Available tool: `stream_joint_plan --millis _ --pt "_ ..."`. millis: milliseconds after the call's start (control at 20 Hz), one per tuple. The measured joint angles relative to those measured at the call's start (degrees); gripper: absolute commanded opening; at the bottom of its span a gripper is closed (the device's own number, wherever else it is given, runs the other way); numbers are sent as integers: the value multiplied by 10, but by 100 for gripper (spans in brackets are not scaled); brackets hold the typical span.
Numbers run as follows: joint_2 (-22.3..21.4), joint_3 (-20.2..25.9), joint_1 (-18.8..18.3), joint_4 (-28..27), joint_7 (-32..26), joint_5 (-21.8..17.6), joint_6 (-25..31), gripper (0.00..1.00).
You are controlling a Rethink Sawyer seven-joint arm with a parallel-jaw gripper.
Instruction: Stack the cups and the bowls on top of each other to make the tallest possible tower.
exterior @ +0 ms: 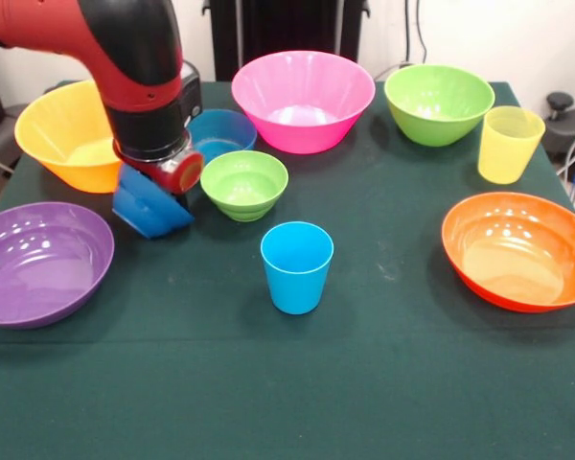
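Gripper (pixel 153 187) at dark blue bowl (pixel 151 206), tilted on edge; grip unclear. Blue cup (pixel 297 266) upright, rim up — the likely base — nearer camera, toward picture right. No tower yet. Count: cups 2 — blue, yellow (pixel 510 144); bowls 8.

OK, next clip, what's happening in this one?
The arm is down at the table's left with a dark blue bowl tilted on edge just under its wrist; the hand itself is hidden, so whether it grips the bowl is unclear. Nothing is stacked yet. The blue cup stands alone mid-table, the yellow cup at the right, and the other bowls sit separately around them.
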Motion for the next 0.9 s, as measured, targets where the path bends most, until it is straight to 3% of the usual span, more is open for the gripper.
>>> stream_joint_plan --millis 900 --pt "5 25 -4 -31 0 -1 3 100"
